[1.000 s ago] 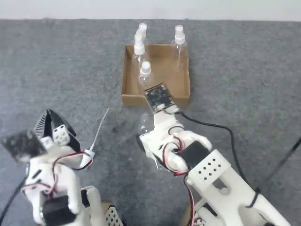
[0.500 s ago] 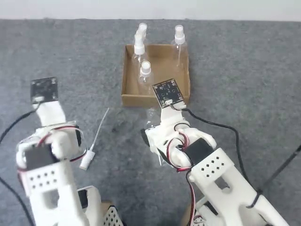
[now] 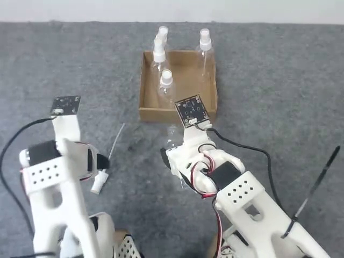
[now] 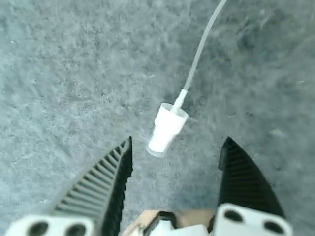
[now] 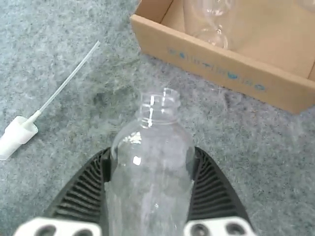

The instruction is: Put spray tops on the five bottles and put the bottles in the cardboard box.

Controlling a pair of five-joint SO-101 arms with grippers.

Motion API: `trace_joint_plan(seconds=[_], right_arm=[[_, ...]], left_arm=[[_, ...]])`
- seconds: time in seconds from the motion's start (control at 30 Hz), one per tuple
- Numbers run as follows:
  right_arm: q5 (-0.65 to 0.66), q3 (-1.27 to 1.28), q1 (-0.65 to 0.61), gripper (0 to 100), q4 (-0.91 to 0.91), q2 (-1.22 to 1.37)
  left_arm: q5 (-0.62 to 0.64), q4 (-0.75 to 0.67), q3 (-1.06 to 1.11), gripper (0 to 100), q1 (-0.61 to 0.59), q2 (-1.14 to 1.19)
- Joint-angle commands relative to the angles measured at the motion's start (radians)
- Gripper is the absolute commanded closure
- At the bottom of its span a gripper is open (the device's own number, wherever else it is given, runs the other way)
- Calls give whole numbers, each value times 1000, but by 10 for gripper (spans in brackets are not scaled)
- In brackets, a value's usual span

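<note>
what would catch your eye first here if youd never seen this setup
The right gripper clamps a clear bottle with no top, just in front of the cardboard box, where capped bottles already stand. To its side, the left gripper hangs open over a loose spray top that lies with its long tube on the grey carpet.

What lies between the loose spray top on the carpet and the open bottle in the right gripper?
The stretch is bare grey carpet, as the right wrist view shows; the spray top lies apart from the bottle.
</note>
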Motion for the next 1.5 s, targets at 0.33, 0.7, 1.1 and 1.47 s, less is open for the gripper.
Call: trace_joint_plan(seconds=[0.33,0.7,1.1,1.47], right_arm=[[-8,-20,10,991,-22,-42],[-8,-20,13,991,-22,-45],[-5,-20,15,991,-21,-47],[-3,-20,15,991,-21,-48]], left_arm=[[-106,-226,10,775,-18,440],[-167,-270,10,987,-11,555],[51,-55,-205,988,-14,555],[293,203,-349,988,-9,565]])
